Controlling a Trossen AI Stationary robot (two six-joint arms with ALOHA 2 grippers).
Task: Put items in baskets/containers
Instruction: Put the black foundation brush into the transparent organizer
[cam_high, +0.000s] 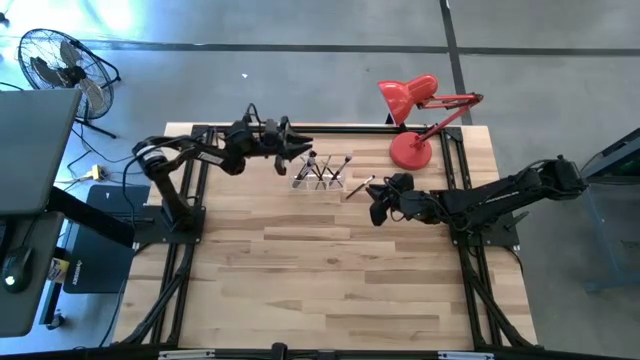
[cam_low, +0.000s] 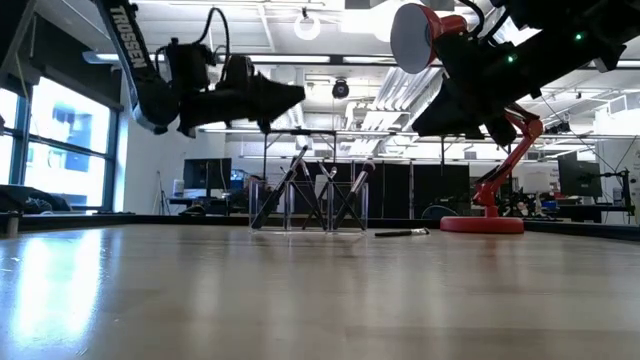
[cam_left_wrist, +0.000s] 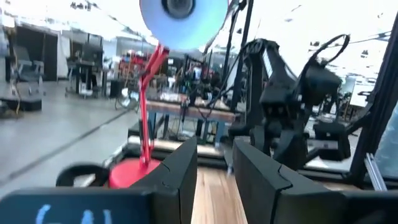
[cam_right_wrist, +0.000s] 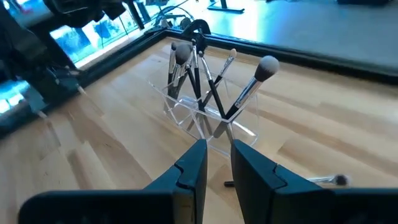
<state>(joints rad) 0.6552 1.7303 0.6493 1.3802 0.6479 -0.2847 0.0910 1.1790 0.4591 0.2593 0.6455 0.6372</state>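
**Brushes standing in the clear holder, one still on the table**

The clear plastic holder (cam_right_wrist: 205, 118) stands near the far edge of the wooden table (cam_high: 330, 270), between the two arms. Several makeup brushes (cam_right_wrist: 249, 90) lean crosswise inside it, bristles up. One loose brush (cam_low: 402, 233) lies flat on the table just beside the holder (toward the red desk lamp (cam_high: 410, 100)). The left gripper (cam_high: 290, 142) hovers above the holder's far-left side, fingers a narrow gap apart and holding nothing. The right gripper (cam_right_wrist: 214, 165) hangs near the loose brush, facing the holder, its fingers likewise narrowly parted and empty.
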